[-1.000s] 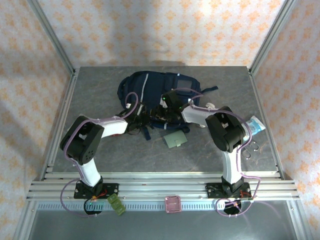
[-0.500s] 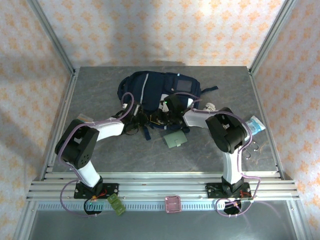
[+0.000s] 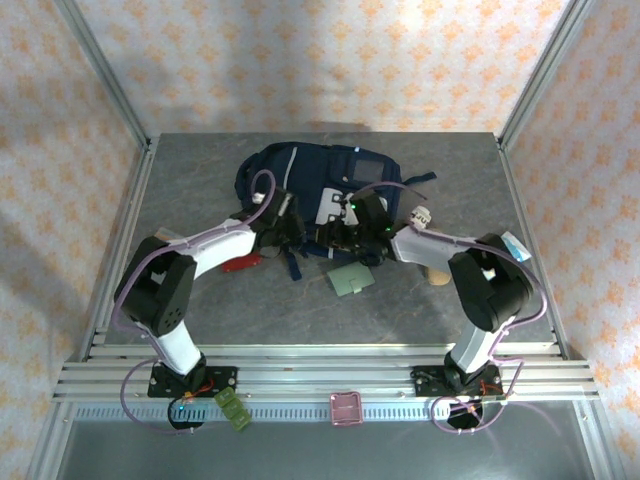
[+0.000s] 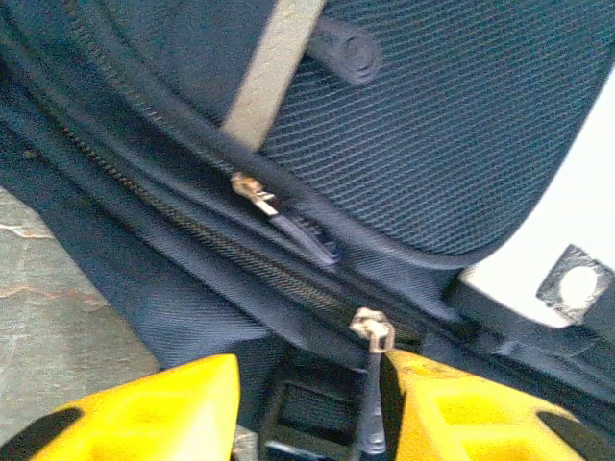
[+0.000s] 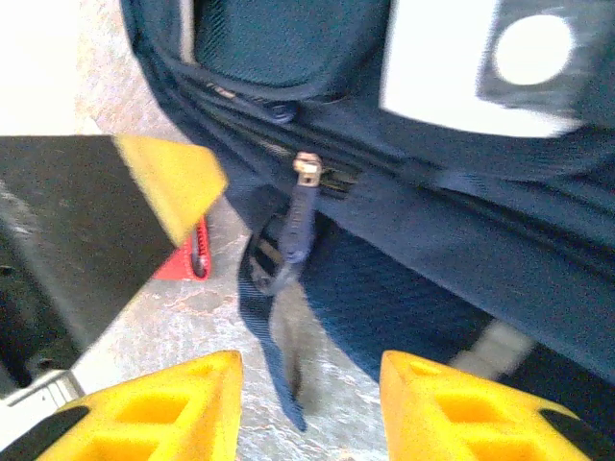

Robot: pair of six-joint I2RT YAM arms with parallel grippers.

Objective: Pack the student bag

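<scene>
**Top view.** The student bag [image 3: 300,175] lies flat on the grey table [image 3: 200,190], toward 12 o'clock of the table's centre. It is navy with pale stripes and a small grey square panel [image 3: 368,166]. Both arms reach in to its near edge: the left gripper [image 3: 287,226] is at about 7 o'clock of the bag's middle, and the right gripper [image 3: 338,232] at about 5 o'clock. A grey-green card [image 3: 350,278] lies flat on the table at 6 o'clock of the right gripper, just clear of the bag. A red object [image 3: 238,264] lies at 8 o'clock of the left gripper, partly under that arm.

**Left wrist view.** The yellow fingers [image 4: 144,408] stand apart – released, clamping nothing. A lower zipper pull [image 4: 371,403] hangs in the gap, close against the finger on the right of the frame. An upper zipper pull [image 4: 293,226] lies along the seam at 11 o'clock of the lower one. A black mesh panel [image 4: 432,125] lies above both, and a white patch [image 4: 586,192] is at 3 o'clock.

**Right wrist view.** The right gripper's fingers [image 5: 163,403] are likewise spread and hold nothing. A dangling pull [image 5: 300,216] hangs from the bag's zip at 12 o'clock of the gap, beyond the fingertips rather than between them. A dark strap [image 5: 264,317] trails down onto the table below it. One yellow fingertip of the left gripper enters at 10 o'clock, with the red object just beside it.
</scene>
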